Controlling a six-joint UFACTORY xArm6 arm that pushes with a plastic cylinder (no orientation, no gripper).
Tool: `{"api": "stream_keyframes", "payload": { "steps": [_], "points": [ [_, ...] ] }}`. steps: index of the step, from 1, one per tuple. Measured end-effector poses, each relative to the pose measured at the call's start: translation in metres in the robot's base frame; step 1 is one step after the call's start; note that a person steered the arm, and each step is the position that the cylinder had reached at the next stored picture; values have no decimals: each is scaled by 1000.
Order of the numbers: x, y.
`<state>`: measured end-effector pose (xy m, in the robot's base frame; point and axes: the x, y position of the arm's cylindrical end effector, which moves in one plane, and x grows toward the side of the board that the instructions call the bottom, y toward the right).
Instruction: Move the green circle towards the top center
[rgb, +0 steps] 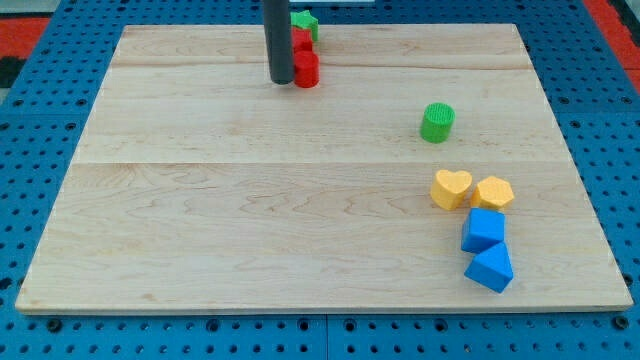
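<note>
No gripper on me; my tip (281, 82) sits far-centre beside the red block (306, 69), so I swing around to the near-right of the green circle (437, 122) and push it far-left.

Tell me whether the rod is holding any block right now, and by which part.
Nothing is held. My tip only pushes; it stands right beside the red block at the view's top, far from the green circle.

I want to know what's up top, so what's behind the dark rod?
Behind the rod, whose tip rests on the board, a red block and a green block peek out; their left parts are hidden, so shapes stay unclear.
</note>
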<state>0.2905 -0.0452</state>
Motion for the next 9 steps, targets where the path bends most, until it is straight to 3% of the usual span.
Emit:
{"api": "stream_keyframes", "payload": {
  "steps": [2, 3, 5, 6, 7, 9],
  "points": [
    [5, 4],
    [32, 18],
    [30, 233],
    [62, 277],
    [116, 268],
    [104, 203]
  ]
}}
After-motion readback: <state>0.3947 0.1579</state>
